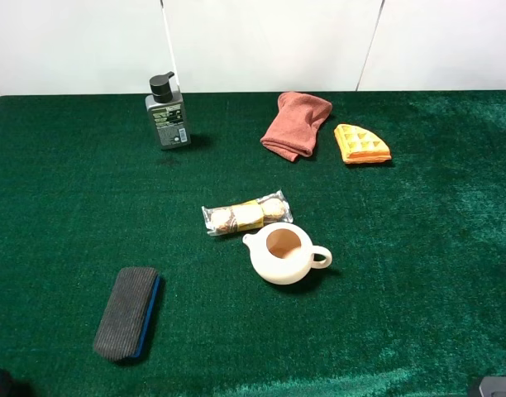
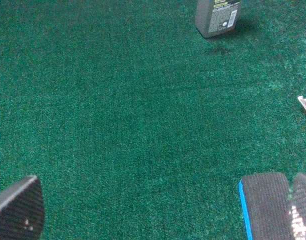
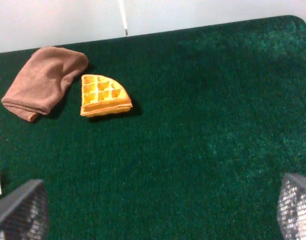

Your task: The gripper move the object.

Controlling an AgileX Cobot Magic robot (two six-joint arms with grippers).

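**Front-left on the bench: block lies free, both claws wide**

Toward the front-left of the green bench [image 1: 418,273], the object [image 1: 127,313] lies flat with its grey felt up and a blue edge along one side, well apart from the teapot [image 1: 282,254]. From the left wrist only one end of it shows. It is cut off by the frame and partly hidden behind one finger [image 2: 304,205] of the left claw [image 2: 163,207], but they do not touch. That claw stands wide, holding nothing. The right claw [image 3: 158,210] is equally wide and empty, with the waffle [image 3: 105,95] beyond it. In the high view both arms are only slivers at the bottom corners.
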